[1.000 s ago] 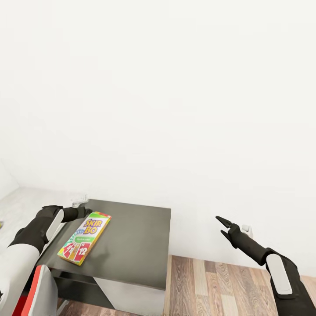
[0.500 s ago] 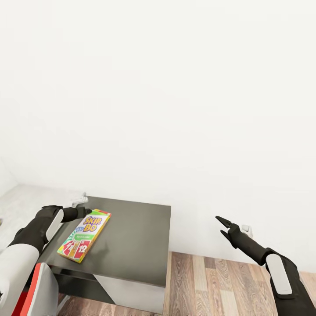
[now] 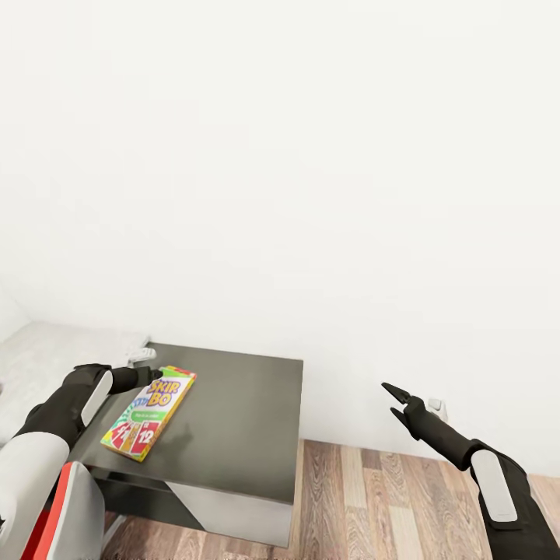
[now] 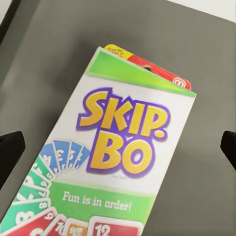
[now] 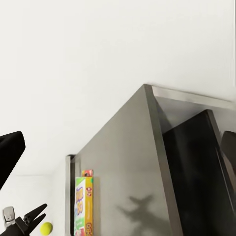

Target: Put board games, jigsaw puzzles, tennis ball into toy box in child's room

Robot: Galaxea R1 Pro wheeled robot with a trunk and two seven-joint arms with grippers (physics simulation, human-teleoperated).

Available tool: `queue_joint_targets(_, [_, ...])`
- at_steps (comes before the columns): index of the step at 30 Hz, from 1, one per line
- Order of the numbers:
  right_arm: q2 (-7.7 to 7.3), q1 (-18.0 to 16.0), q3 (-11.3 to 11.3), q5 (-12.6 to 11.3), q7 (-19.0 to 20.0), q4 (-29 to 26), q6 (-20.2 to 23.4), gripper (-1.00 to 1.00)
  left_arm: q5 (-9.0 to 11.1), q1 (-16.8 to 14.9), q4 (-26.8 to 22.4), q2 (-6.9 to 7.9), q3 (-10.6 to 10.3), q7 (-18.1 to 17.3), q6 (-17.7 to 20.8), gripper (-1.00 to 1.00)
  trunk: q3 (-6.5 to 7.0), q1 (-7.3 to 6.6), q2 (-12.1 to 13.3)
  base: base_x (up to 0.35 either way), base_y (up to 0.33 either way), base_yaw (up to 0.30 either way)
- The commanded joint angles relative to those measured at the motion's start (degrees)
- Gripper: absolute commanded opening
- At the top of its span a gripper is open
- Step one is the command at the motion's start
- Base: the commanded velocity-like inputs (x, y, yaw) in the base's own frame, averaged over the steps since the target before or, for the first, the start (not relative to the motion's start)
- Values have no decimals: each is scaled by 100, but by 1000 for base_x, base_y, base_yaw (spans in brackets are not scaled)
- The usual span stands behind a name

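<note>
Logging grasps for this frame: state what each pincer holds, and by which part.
Nothing is held. The left pincer hangs open above the Skip-Bo board game, which lies flat on the dark cabinet top. The right pincer is open over the floor.

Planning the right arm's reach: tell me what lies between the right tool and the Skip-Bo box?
Head view: bare dark cabinet top, then open air, separate the Skip-Bo box from the right tool.

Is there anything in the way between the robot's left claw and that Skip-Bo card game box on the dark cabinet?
Nothing visible. The left gripper hangs open right at the far end of the Skip-Bo box, which lies flat on the dark cabinet top. In the left wrist view, only the box lies between its fingers.
</note>
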Motion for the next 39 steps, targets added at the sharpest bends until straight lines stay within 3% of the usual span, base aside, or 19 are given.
queue_joint_targets(1, [2, -7, -13, -2, 15, -1, 40, 100, 8, -4, -5, 1, 4, -13, 30, 100, -21, 3, -12, 0, 0, 0])
queue_joint_targets(39, [8, -8, -5, 0, 7, -1, 40, 100, 8, -4, -7, 1, 4, -5, 30, 100, -378, 3, -12, 41, 16, 0])
